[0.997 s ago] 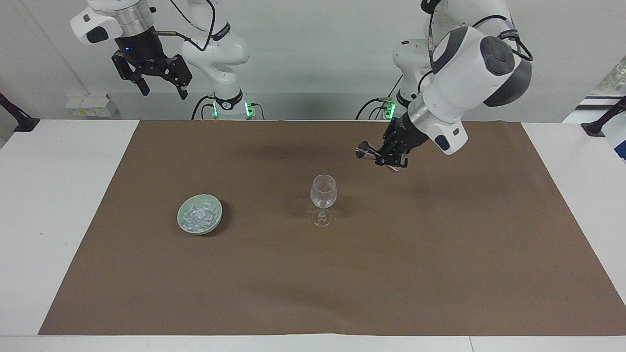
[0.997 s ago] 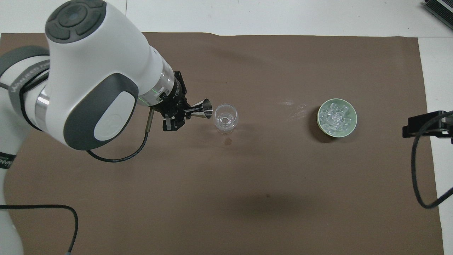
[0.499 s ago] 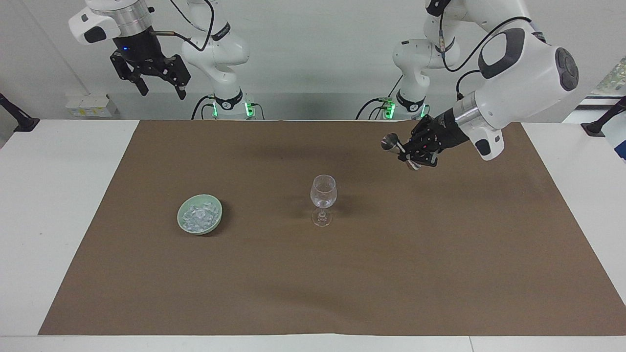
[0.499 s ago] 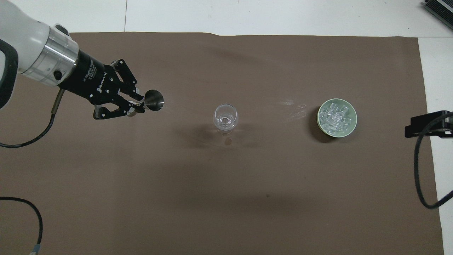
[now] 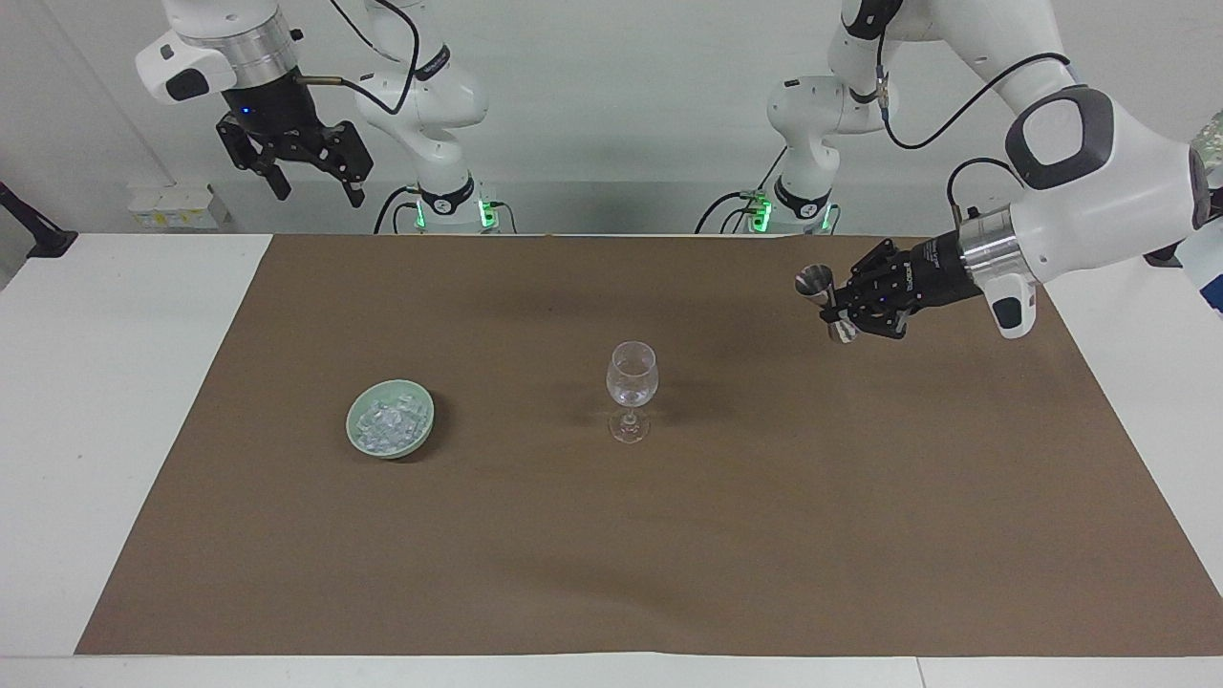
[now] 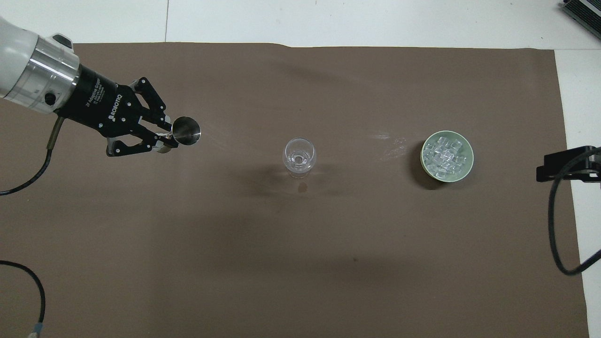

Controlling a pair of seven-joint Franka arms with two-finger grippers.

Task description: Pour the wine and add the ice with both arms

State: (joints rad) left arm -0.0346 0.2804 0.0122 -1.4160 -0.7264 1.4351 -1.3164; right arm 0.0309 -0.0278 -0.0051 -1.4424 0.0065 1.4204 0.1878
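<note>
A clear stemmed wine glass stands upright mid-mat. My left gripper is shut on a small steel jigger, held nearly upright above the mat toward the left arm's end, well apart from the glass. Ice, several clear chunks, fills a pale green bowl toward the right arm's end. My right gripper hangs open high above the table's edge by its base; in the overhead view only its dark edge shows.
A brown mat covers most of the white table. A small dark spot lies on the mat just nearer to the robots than the glass. A black cable loops at the right arm's end.
My left gripper has carried the jigger away from the wine glass toward the left arm's end and turned it from tipped to nearly upright. The right gripper stayed high and shifted only slightly.
</note>
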